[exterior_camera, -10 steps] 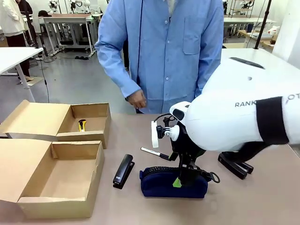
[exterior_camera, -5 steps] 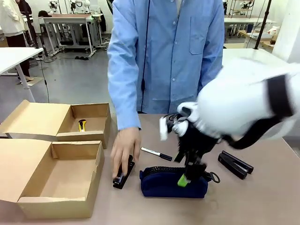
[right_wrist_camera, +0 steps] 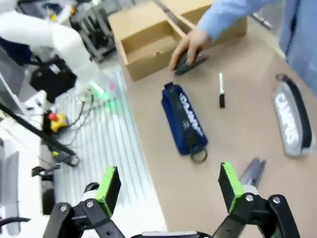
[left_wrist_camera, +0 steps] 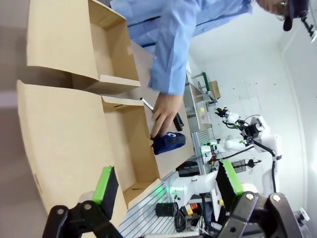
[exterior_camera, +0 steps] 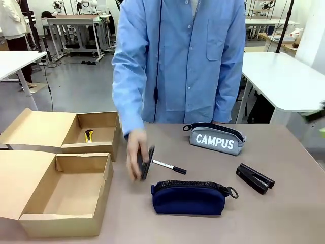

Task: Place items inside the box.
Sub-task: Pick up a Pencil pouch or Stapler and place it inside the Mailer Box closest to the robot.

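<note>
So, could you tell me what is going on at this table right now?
A person's hand grips the black stapler by the open near box. The utility knife lies in the far box; the marker, navy pouch, grey pouch and clip tool lie on the table. The left pincer and right pincer are open, holding nothing.

The desk point(exterior_camera: 284, 213) had a plain tan top. Beyond it lay a smooth grey floor point(exterior_camera: 86, 91), glossy enough to catch soft reflections under bright, even light. A white table point(exterior_camera: 12, 60) on thin white legs stood at the left, with a dark cable point(exterior_camera: 46, 81) hanging beside it. Another white table point(exterior_camera: 284, 76) stood just behind the desk's right end. Farther back, a workbench point(exterior_camera: 71, 21) carried equipment too small to make out. A black pole point(exterior_camera: 284, 25) rose at a slant on the right. In the left wrist view the room's wall point(left_wrist_camera: 257, 59) was white.
</note>
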Controlling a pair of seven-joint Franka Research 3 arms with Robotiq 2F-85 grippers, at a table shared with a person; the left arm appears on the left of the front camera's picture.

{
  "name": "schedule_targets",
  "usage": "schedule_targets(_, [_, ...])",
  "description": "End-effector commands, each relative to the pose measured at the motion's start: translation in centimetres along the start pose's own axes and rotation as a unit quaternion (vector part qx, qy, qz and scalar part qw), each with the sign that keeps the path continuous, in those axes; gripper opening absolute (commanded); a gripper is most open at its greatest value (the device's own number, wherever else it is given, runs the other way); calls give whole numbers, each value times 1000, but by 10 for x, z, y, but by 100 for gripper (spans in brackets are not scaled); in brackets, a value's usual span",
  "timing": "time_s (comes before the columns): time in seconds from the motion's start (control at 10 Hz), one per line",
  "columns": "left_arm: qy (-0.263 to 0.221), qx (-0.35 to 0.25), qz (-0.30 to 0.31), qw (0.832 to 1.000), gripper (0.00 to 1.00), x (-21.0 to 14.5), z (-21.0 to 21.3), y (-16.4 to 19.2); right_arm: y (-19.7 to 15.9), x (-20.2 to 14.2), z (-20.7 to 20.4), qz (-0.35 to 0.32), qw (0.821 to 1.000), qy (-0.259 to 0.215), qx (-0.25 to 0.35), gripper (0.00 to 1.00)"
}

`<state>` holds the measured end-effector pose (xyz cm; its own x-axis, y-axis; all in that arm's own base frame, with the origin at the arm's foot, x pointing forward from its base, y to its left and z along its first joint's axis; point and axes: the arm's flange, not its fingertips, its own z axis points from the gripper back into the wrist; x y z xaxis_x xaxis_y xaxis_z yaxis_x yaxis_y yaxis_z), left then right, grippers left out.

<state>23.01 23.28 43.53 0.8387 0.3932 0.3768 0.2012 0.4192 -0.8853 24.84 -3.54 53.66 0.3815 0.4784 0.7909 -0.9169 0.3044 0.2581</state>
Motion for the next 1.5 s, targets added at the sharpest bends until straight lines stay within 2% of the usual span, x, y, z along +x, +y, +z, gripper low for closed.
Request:
schedule_targets(0.0, [-8, -11, -12, 1000, 100, 1, -1, -1, 38, -107, -44, -60, 998, -21, -7, 100])
schedule_targets(0.2, [-8, -11, -12, 1000, 100, 1, -1, -1, 37, -109, -58, -58, 998, -16, 2, 100])
schedule_targets(0.5, [-8, -11, -12, 1000, 100, 1, -1, -1, 39, -71, -87, -16, 999, 28, 14, 100])
schedule_targets(0.7, [-8, -11, -12, 1000, 100, 1, -1, -1, 49, -33, -131, 41, 995, 85, 24, 100])
schedule_targets(0.8, [-8, -11, -12, 1000, 100, 1, -1, -1, 56, -12, -161, 64, 989, 132, 15, 100])
schedule_targets(0.9, [-8, -11, -12, 1000, 100, 1, -1, -1, 66, 8, -194, 113, 978, 175, 30, 100])
schedule_targets(1.1, [-8, -11, -12, 1000, 100, 1, -1, -1, 89, 39, -271, 193, 941, 273, 44, 100])
schedule_targets(1.2, [-8, -11, -12, 1000, 100, 1, -1, -1, 93, 46, -301, 215, 927, 306, 40, 100])
schedule_targets(1.4, [-8, -11, -12, 1000, 100, 1, -1, -1, 88, 52, -352, 235, 908, 347, 15, 100])
